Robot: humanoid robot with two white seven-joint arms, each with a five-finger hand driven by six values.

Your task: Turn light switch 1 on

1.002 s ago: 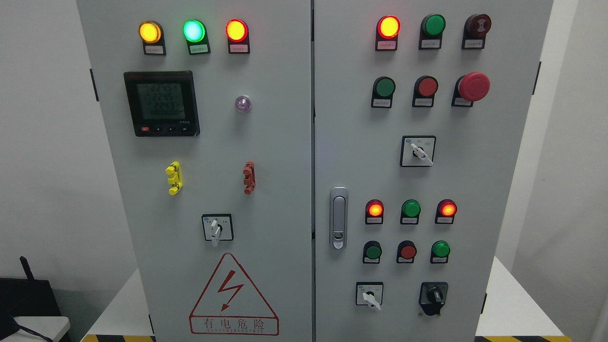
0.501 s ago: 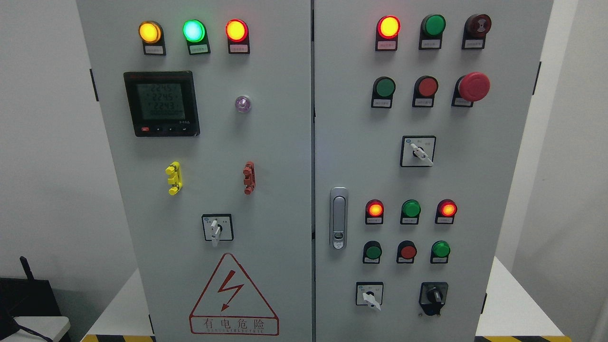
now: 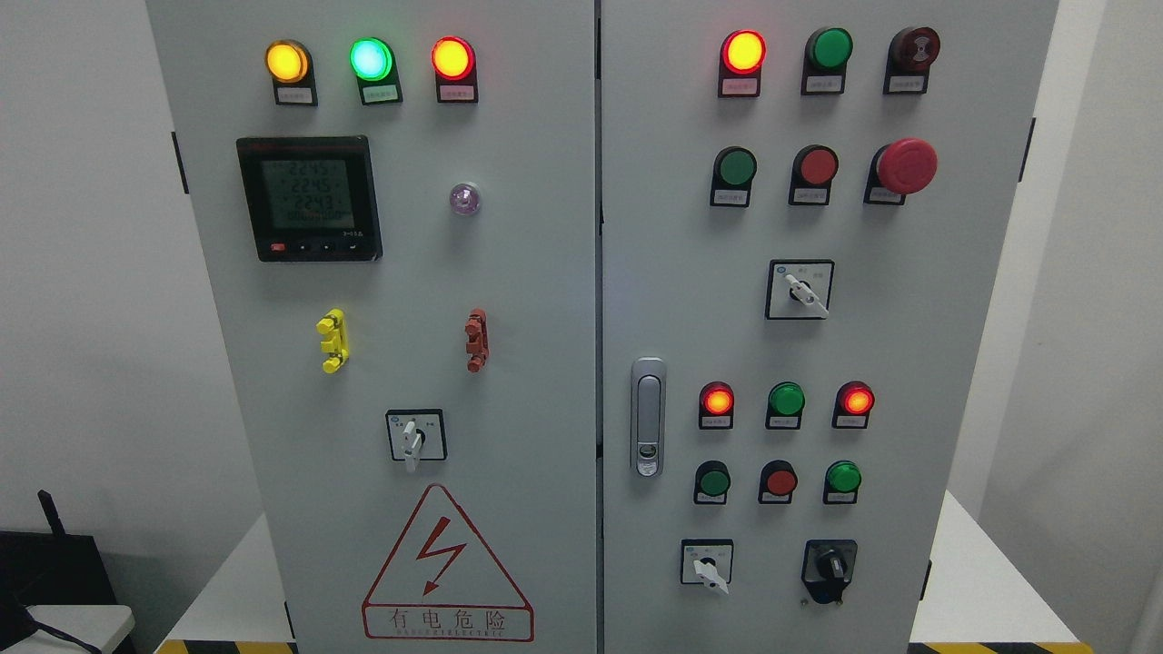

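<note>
A grey two-door electrical cabinet (image 3: 545,300) fills the head view. Its right door carries rows of buttons: an unlit green button (image 3: 734,167), a red button (image 3: 818,166) and a red mushroom stop (image 3: 905,165). Lower down sit a green button (image 3: 713,481), a red one (image 3: 780,480) and a green one (image 3: 843,477). Rotary switches show: one upper (image 3: 800,290), one lower (image 3: 707,563), and a black knob (image 3: 829,569). I cannot tell which control is light switch 1. Neither hand shows.
The left door holds lit yellow (image 3: 286,61), green (image 3: 371,59) and red (image 3: 452,58) lamps, a digital meter (image 3: 309,198), a selector switch (image 3: 415,436) and a red hazard triangle (image 3: 445,568). A door handle (image 3: 647,416) sits mid-cabinet. A dark device (image 3: 54,572) stands at lower left.
</note>
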